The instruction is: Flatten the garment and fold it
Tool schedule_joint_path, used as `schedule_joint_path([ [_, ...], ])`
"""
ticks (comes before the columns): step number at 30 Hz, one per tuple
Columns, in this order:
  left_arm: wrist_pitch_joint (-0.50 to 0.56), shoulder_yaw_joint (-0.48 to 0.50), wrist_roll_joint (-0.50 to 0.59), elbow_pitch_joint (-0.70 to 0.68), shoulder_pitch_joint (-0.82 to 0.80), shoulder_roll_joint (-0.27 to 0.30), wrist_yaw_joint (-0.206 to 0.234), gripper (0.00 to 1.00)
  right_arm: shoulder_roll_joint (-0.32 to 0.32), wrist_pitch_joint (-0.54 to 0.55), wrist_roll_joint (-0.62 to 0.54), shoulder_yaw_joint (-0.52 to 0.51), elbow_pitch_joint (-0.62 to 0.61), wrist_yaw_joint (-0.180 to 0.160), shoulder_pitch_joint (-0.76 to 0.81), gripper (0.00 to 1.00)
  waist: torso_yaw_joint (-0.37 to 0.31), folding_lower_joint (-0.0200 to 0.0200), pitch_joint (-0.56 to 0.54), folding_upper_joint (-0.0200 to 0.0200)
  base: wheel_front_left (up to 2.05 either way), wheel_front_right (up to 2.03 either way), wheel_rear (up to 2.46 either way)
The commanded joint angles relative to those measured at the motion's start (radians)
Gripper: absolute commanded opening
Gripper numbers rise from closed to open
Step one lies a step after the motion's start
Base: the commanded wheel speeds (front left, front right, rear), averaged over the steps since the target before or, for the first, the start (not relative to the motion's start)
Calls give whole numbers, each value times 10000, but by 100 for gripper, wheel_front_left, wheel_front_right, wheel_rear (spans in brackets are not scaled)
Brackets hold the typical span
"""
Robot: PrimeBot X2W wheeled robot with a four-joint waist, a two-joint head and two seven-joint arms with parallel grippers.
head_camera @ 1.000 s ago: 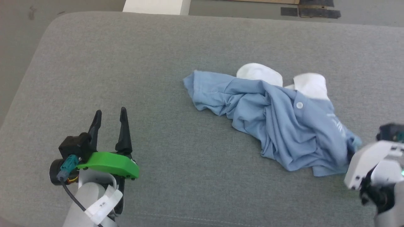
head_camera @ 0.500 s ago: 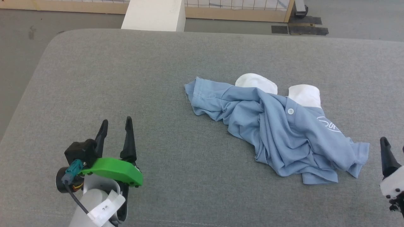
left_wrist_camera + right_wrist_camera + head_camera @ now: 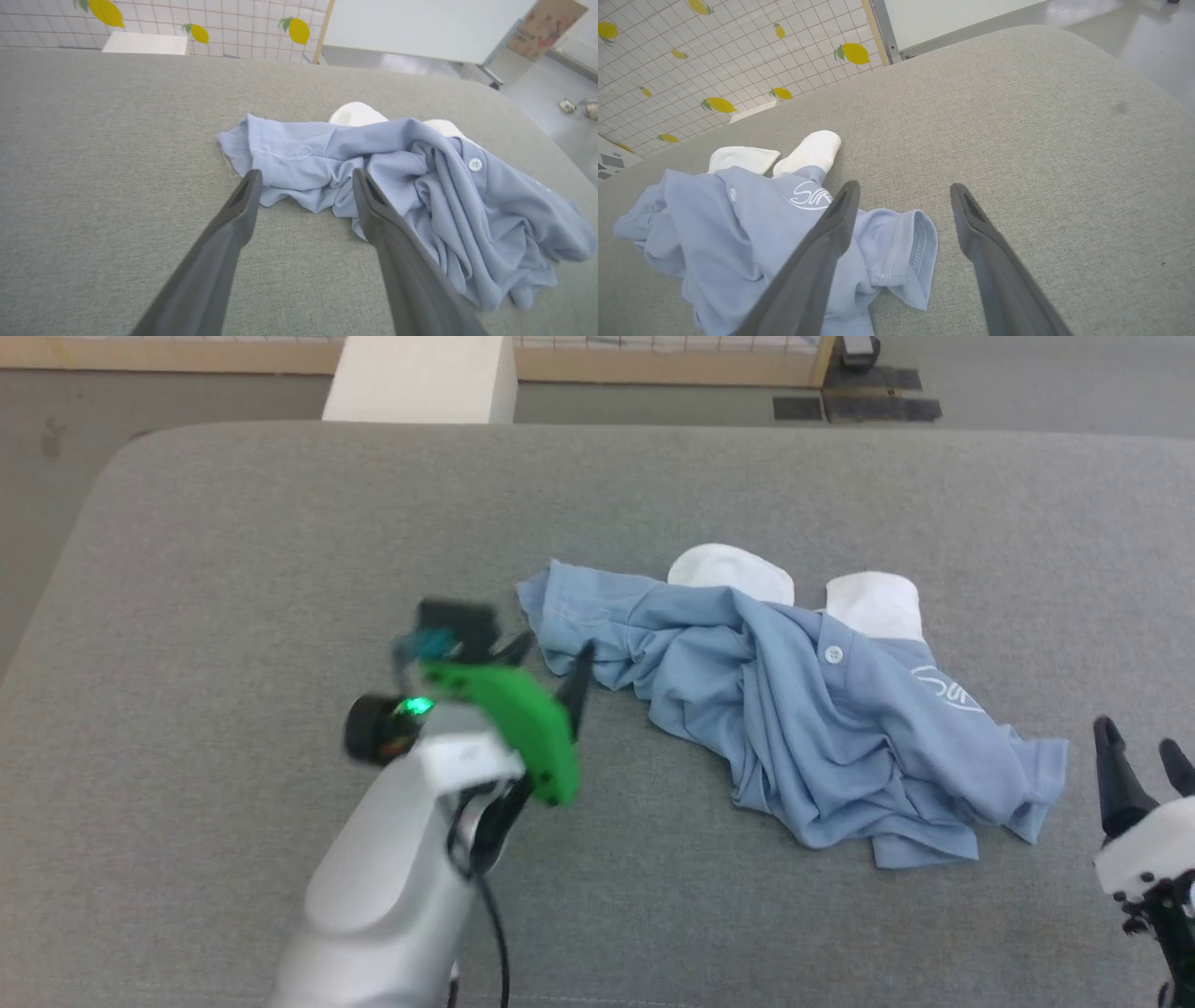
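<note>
While the garment (image 3: pixel 803 709) lies in a crumpled heap right of the middle of the grey fabric-covered tabletop (image 3: pixel 280 569), its white collar toward the far edge and its bunched end trailing toward the near right corner, I judge the step in hand to be a further grab for flattening. My left gripper (image 3: pixel 553 651) hangs at the heap's left end, fingers spread wide and empty. In the left wrist view the tips frame the stitched hem there, though I cannot tell whether they touch the cloth. My right gripper (image 3: pixel 1139 737) sits just beside the opposite end, fingers likewise parted with nothing in them. To do this well I would bring the left fingers down low, slide one tip under the hem and pinch only that edge, not the folds piled behind it. I would then take the loose hem at the right end the same way and draw the two ends apart evenly, close over the tabletop, so the knit spreads without twisting. Counted: one garment, two white collar flaps, one white button, one cursive logo, two grippers, two fingers each.
</note>
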Motion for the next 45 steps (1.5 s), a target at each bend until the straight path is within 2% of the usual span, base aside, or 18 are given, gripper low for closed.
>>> schedule_joint_path([
  [1, 580, -367, -334, 276, -512, -31, 67, 100, 9, -18, -25, 90, 42, -13, -211, 100, -301, 0, 263, -1, 0, 0, 0],
  [5, 1961, -1515, -936, 938, -1611, -37, 470, 100, 10, -91, -19, 304, 178, -13, -464, 100, -830, 0, 646, -1, 0, 0, 0],
  [9, 2783, -2369, -1272, 1536, -2333, -39, 887, 100, 10, -228, -8, 376, 333, -13, -600, 100, -1295, 0, 969, -1, 0, 0, 0],
  [13, 3362, -2865, -953, 2504, -2785, -36, 1315, 100, 10, -363, 13, 382, 457, -13, -655, 100, -1625, 0, 1202, -1, 0, 0, 0],
  [16, 3594, -2996, -890, 3086, -2913, -35, 1423, 100, 10, -469, 43, 337, 504, -13, -651, 100, -1719, 0, 1304, -1, 0, 0, 0],
  [18, 3645, -3029, -919, 3340, -2948, -36, 1442, 30, 10, -504, 43, 309, 530, -13, -655, 100, -1714, 0, 1336, -1, 0, 0, 0],
  [19, 3620, -3023, -959, 3408, -2957, -36, 1432, 0, 10, -514, 35, 295, 540, -13, -658, 100, -1698, 0, 1339, -1, 0, 0, 0],
  [25, 3205, -2908, -1621, 3320, -2865, -39, 1134, 0, 10, -535, -33, 418, 659, -13, -721, 100, -1357, 0, 1102, -1, 0, 0, 0],
  [31, 2383, -2290, -2454, 2198, -2437, 13, 942, 0, 10, -492, -168, 471, 816, -13, -638, 100, -750, 0, 558, -1, 0, 0, 0],
  [37, 2168, -1582, -2972, 186, -1083, 778, 1396, 0, 10, -373, -296, 432, 946, -13, -402, 100, -58, 0, -46, -1, 0, 0, 0],
  [42, 2970, -1424, -3288, -1561, 1149, 1761, 2243, 0, 10, -336, -291, 528, 1161, -13, -284, 100, 319, 0, -358, -1, 0, 0, 0],
  [45, 3469, -1408, -3547, -2249, 2381, 2144, 2690, 0, 10, -350, -284, 637, 1303, -13, -269, 100, 426, 0, -423, -1, 0, 0, 0],
])
